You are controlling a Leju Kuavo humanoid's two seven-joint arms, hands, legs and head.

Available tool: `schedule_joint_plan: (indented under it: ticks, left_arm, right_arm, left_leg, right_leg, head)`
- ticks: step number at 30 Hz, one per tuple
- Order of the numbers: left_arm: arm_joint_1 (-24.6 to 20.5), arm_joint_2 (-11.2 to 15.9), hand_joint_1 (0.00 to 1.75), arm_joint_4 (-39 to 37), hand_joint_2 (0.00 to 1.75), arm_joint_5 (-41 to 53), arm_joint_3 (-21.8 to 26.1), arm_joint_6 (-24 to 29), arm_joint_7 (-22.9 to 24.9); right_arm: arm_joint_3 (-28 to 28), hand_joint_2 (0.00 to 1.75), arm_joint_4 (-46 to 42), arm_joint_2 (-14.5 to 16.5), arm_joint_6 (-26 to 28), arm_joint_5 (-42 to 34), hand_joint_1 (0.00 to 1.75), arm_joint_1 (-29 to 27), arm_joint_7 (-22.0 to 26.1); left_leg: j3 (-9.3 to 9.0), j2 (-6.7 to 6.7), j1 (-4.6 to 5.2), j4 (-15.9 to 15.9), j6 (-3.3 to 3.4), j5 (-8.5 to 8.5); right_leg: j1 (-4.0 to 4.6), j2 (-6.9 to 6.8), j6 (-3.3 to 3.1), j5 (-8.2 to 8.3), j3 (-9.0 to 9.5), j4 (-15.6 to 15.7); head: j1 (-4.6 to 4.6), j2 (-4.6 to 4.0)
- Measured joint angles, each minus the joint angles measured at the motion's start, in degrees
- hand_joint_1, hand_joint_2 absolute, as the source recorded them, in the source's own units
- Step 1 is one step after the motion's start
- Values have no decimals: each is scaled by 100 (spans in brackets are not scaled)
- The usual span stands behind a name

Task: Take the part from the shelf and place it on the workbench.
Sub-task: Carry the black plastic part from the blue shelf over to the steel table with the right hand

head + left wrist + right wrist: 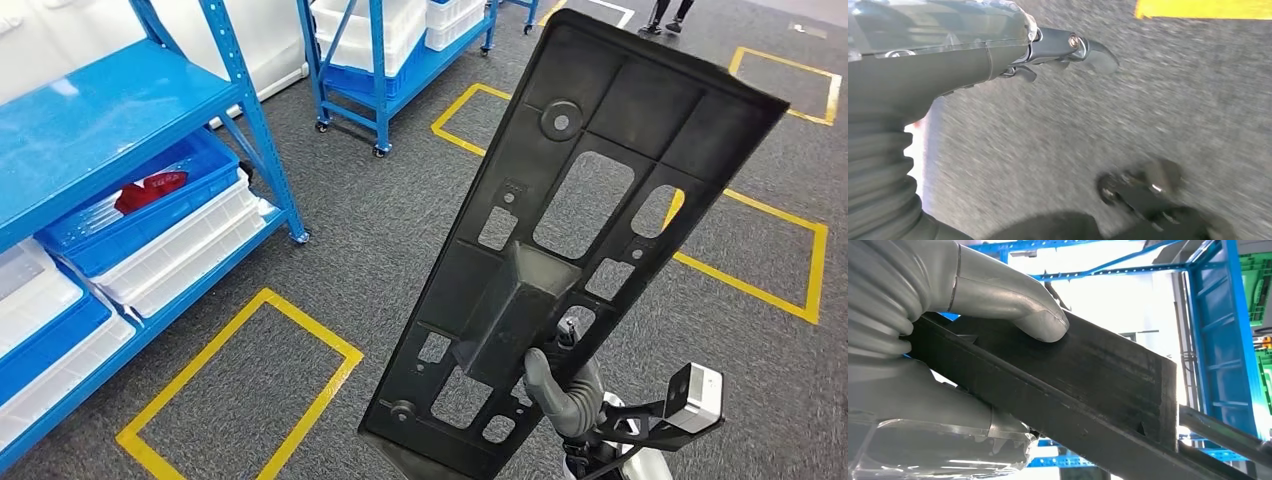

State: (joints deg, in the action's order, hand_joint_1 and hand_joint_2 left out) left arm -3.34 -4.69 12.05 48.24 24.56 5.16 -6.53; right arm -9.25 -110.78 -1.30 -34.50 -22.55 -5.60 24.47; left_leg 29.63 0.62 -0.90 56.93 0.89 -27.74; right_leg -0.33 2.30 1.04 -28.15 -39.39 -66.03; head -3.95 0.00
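Note:
The part is a long black plastic panel [570,230] with several cut-outs and a raised rib down its middle. It stands tilted in front of me over the grey carpet. My right hand [563,393] grips it by the lower end of the rib. In the right wrist view the grey thumb [1013,305] presses on the black rib [1088,385] and the palm lies under it. My left hand [1013,50] hangs over the blurred floor with nothing in it, its dark fingers [1088,47] apart.
A blue shelf [90,120] on the left carries white bins and a blue bin [140,215] holding a red item [150,190]. A wheeled blue rack [380,60] stands behind. Yellow floor boxes [240,390] mark the carpet. A person's feet [665,15] are far back.

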Motion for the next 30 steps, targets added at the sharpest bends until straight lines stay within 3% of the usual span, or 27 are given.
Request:
schedule_joint_plan:
  ticks: [2, 3, 4, 6, 8, 9, 11, 12, 14, 16, 17, 18, 19, 20, 22, 23, 25, 26, 28, 30]
  left_arm:
    - [52, 5, 0, -3, 175, 1, 4, 14, 56]
    - [67, 9, 0, -6, 175, 5, 6, 17, 86]
    - [74, 13, 0, -8, 175, 13, 7, 18, 113]
    - [77, 15, 0, -9, 175, 32, 8, 24, 174]
    - [81, 15, 0, -9, 175, 44, 8, 34, 238]
    - [83, 16, 0, -9, 175, 50, 9, 43, 265]
    - [77, 21, 0, -9, 175, 65, 10, 70, 296]
    - [70, 28, 0, -8, 175, 76, 10, 88, 302]
    - [64, 40, 0, -8, 175, 95, 10, 114, 303]
    - [68, 50, 0, -9, 175, 108, 10, 119, 306]
    - [68, 53, 0, -9, 175, 114, 10, 122, 312]
    - [68, 57, 0, -9, 175, 119, 10, 127, 321]
    - [70, 61, 0, -9, 175, 123, 10, 132, 330]
    - [71, 65, 0, -9, 175, 128, 10, 135, 340]
    - [76, 72, 0, -11, 175, 138, 10, 137, 363]
    - [75, 74, 0, -14, 175, 142, 9, 139, 377]
    - [59, 74, 0, -19, 175, 152, 8, 145, 408]
    - [45, 73, 0, -20, 175, 161, 8, 150, 421]
    - [27, 68, 0, -20, 175, 174, 8, 154, 444]
    - [29, 63, 0, -20, 175, 181, 8, 158, 455]
  right_arm:
    - [1, 175, -26, -10, 26, 3, 173, -41, -19]
    - [1, 175, -33, -10, 40, 3, 173, -67, -34]
    - [1, 175, -37, -10, 51, 2, 173, -84, -52]
    - [2, 175, -64, -10, 44, -3, 173, -101, -94]
    - [11, 175, -112, -6, 2, -16, 173, -106, -133]
    - [23, 175, -133, -3, -25, -27, 173, -114, -145]
    - [61, 175, -156, 4, -66, -50, 173, -137, -160]
    - [85, 175, -165, 9, -84, -65, 173, -150, -165]
    - [123, 175, -180, 29, -119, -98, 173, -148, -169]
    - [145, 175, -181, 56, -146, -126, 173, -137, -178]
    - [152, 175, -176, 69, -152, -137, 173, -138, -189]
    - [157, 175, -167, 77, -155, -149, 173, -141, -199]
    - [164, 175, -156, 80, -157, -161, 173, -141, -207]
    - [170, 175, -143, 84, -158, -172, 173, -140, -210]
    - [182, 175, -120, 86, -162, -193, 173, -134, -210]
    - [185, 175, -110, 87, -166, -202, 173, -128, -210]
    - [193, 175, -88, 89, -177, -213, 173, -119, -208]
    - [199, 175, -76, 90, -181, -215, 173, -117, -207]
    - [219, 175, -56, 91, -188, -220, 173, -117, -202]
    - [234, 175, -39, 91, -197, -226, 173, -99, -197]
  left_leg:
    - [7, -161, 24, 3, 18, -10]
    - [7, -235, 33, 4, 20, -17]
    - [2, -300, 37, 5, 17, -26]
    - [-32, -409, 44, 5, -6, -53]
    - [-67, -493, 76, 12, -56, -92]
    - [-80, -533, 90, 12, -82, -108]
    - [-110, -628, 104, -8, -130, -131]
    - [-124, -619, 98, 6, -155, -163]
    - [-22, -424, 84, 302, -202, -373]
    - [331, -173, 64, 1046, -234, -738]
    - [531, -125, 60, 1428, -249, -870]
    - [666, -106, 57, 1653, -260, -894]
    - [702, -98, 50, 1656, -267, -796]
    - [633, -77, 37, 1433, -271, -595]
    - [332, 106, -4, 655, -273, -156]
    - [218, 215, -21, 360, -258, -44]
    - [146, 325, -21, 140, -203, -20]
    - [145, 278, -14, 127, -159, -13]
    - [123, 154, -9, 78, -71, 31]
    - [113, 19, -3, 36, -1, 63]
  right_leg:
    - [-23, -155, 29, -298, -365, -747]
    - [-34, -186, 37, -317, -442, -911]
    - [-41, -211, 36, -227, -390, -831]
    - [-33, -357, 3, 111, 30, -95]
    - [22, -562, -65, 287, 406, 584]
    - [49, -613, -97, 288, 474, 722]
    - [63, -520, -148, 278, 470, 757]
    - [49, -463, -175, 289, 484, 785]
    - [10, -348, -238, 319, 520, 850]
    - [-1, -234, -274, 330, 530, 867]
    - [0, -168, -279, 331, 530, 866]
    - [1, -95, -280, 330, 534, 864]
    - [-1, -18, -277, 328, 541, 860]
    - [-4, 59, -269, 324, 550, 851]
    - [-3, 197, -229, 303, 550, 803]
    - [-1, 259, -196, 295, 530, 772]
    - [-3, 368, -115, 303, 472, 736]
    - [-15, 423, -71, 321, 451, 743]
    - [-28, 345, -10, 284, 405, 677]
    - [-22, 54, 22, 21, 200, 242]
  head:
    - [0, 0]
    - [-1, 0]
    - [-1, 0]
    - [-1, 0]
    - [-1, 0]
    - [-1, 0]
    - [-1, 0]
    - [-1, 0]
    - [-2, 0]
    - [-3, 0]
    - [-3, 0]
    - [-3, 0]
    - [-3, 0]
    - [-3, 0]
    - [-2, 0]
    - [-2, 0]
    - [-1, 0]
    - [-1, 0]
    - [0, 0]
    - [0, 0]
